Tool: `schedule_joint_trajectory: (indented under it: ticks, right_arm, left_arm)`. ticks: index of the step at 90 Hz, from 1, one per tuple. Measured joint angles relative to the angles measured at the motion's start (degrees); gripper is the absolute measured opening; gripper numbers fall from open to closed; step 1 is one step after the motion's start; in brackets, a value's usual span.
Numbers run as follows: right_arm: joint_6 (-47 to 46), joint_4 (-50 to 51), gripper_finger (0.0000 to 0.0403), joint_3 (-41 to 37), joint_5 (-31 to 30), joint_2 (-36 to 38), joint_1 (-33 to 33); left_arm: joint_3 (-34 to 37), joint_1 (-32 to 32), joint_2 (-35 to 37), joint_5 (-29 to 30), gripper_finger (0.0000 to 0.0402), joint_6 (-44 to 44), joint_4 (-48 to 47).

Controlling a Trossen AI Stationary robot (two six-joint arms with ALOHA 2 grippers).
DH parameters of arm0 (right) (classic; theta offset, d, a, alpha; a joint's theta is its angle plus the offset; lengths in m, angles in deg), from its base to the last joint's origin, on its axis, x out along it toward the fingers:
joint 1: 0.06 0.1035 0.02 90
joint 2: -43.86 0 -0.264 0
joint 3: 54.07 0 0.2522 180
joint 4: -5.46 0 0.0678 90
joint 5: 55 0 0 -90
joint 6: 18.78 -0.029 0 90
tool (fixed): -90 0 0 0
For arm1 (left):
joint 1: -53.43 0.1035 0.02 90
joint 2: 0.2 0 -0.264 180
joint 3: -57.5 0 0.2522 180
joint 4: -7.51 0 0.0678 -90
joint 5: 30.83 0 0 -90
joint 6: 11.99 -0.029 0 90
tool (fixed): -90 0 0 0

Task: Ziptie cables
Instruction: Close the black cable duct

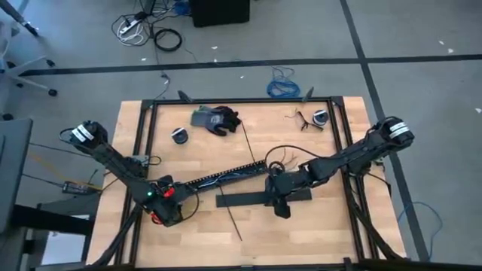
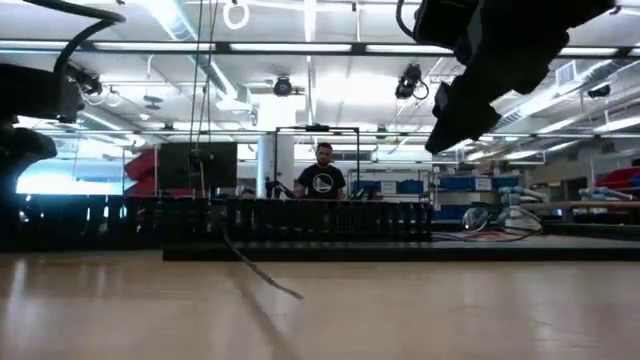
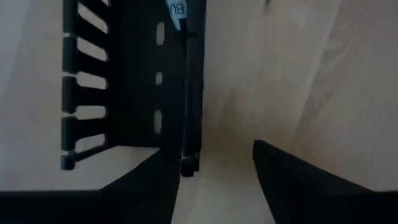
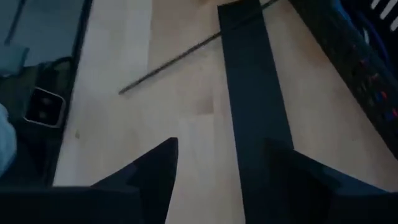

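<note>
My left end effector (image 3: 214, 171) sits spread at the duct (image 3: 124, 74) end; right end effector (image 4: 221, 165) spread above the bar (image 4: 249, 93), ziptie (image 4: 180, 59) nearby.

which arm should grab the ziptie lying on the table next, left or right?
Right, probably. The right pincer hangs open over the flat black bar, and a ziptie lies just beyond it. The left pincer, also open, is at the slotted duct's end, farther off.
</note>
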Motion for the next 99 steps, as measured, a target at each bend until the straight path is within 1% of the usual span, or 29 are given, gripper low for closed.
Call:
schedule_joint_trajectory:
  ticks: [5, 13, 30, 47, 59, 72, 84, 99]
  right_arm:
    - [0.33, 0.12, 0.0229, 0.00, 0.00, -0.98, 0.45]
    - [0.44, 0.13, 0.0228, 0.00, 0.03, -2.96, 1.07]
    - [0.17, -0.33, 0.0227, 0.00, 0.01, -7.71, 1.50]
    - [-0.02, -2.30, 0.0232, 0.00, -0.50, -10.77, 1.50]
    - [1.15, -3.69, 0.0236, 0.00, -0.64, -11.22, 1.50]
    - [4.27, -7.29, 0.0232, 0.02, -0.64, -10.76, 0.52]
    - [10.02, -10.88, 0.0226, 0.04, -0.81, -10.74, -0.52]
    - [10.52, -13.50, 0.0225, 0.02, -0.11, -10.74, -2.36]
  left_arm:
    - [-0.82, 0.00, 0.01, 0.97, 0.0193, -0.20, -0.37]
    - [-3.26, 0.00, 0.02, 3.57, 0.0193, -0.36, -3.46]
    - [-10.79, 0.00, 0.02, 12.34, 0.0193, -1.99, -12.45]
    - [-14.67, 0.04, 0.02, 19.68, 0.0193, -7.49, -12.74]
    - [-15.18, 0.16, 0.02, 24.27, 0.0193, -7.92, -13.16]
    - [-15.22, 1.26, 0.02, 25.48, 0.0193, -8.27, -13.56]
    - [-15.24, 2.37, 0.02, 26.10, 0.0193, -9.39, -13.33]
    - [-15.24, 3.40, 0.02, 26.70, 0.0193, -11.45, -12.95]
